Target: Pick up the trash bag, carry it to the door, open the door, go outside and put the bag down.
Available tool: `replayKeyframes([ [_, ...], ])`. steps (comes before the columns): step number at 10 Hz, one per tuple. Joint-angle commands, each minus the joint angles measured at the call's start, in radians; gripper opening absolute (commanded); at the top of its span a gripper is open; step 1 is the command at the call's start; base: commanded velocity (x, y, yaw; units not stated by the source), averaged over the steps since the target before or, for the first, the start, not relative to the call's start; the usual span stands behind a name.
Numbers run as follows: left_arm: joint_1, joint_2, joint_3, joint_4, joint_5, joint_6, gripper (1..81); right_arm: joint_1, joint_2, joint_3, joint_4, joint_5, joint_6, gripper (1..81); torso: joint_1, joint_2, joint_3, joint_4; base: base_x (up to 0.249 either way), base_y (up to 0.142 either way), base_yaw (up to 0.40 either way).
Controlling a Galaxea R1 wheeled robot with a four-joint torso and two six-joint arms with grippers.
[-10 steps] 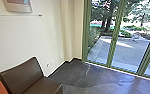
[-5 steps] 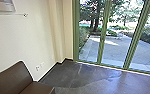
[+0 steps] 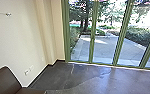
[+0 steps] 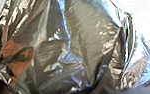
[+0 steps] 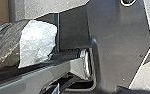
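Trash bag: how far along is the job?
Pickup looks done: the bag is close up in the left wrist view. In hand, likely: the carry, with the robot indoors, facing green-framed glass panels. Left: opening the door (no panel looks open), getting out to the paved yard beyond the glass, and setting the bag down.

This was a lounge or lobby corner of an office building: 1 brown padded seat [image 3: 3, 79] stood near a plain cream wall [image 3: 18, 37], on a smooth dark floor [image 3: 63, 78]. Tall green-framed glass panels [image 3: 92, 40] looked onto paving [image 3: 103, 48], shrubs [image 3: 138, 36] and trees [image 3: 84, 16].
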Motion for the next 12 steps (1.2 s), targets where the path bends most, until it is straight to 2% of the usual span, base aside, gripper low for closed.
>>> replayKeyframes([
  [1, -0.047, 0.005, 0.004, 0.005, 0.066, 0.004, 1.0, 0.042, 0.013, 0.005, -0.014, -0.054, -0.007, 81.1, 0.000, 0.000, 0.000, 0.000, 0.000, 0.000, -0.292],
  [12, -0.044, 0.005, 0.004, 0.005, 0.066, 0.004, 1.0, 0.041, 0.010, -0.004, -0.014, -0.052, -0.006, 81.1, 0.000, 0.000, 0.000, 0.000, 0.000, 0.000, -0.291],
])
